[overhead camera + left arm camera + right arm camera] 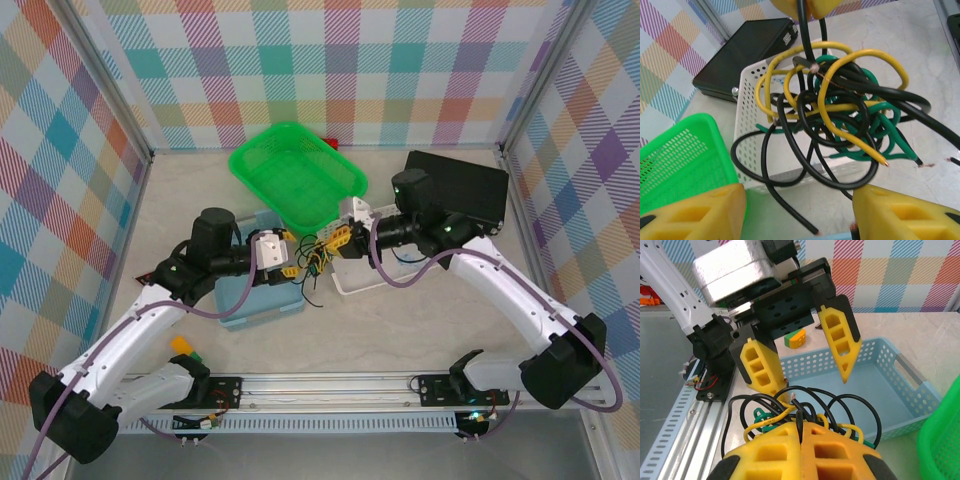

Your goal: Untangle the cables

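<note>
Currently the cables (840,105) hang as one knot from the right pincer (801,432), clamped shut on them, over the worktop (400,330). Left pincer (807,382) open, just beside. Light, springy, slick; I'd take a free yellow loop.

Cables (318,258): one knot, seen between left gripper (291,262) and right gripper (336,240).
Green basket (296,172): placed just behind.
Blue basket (262,300): left of knot.
White basket (350,283): right of knot.
</note>
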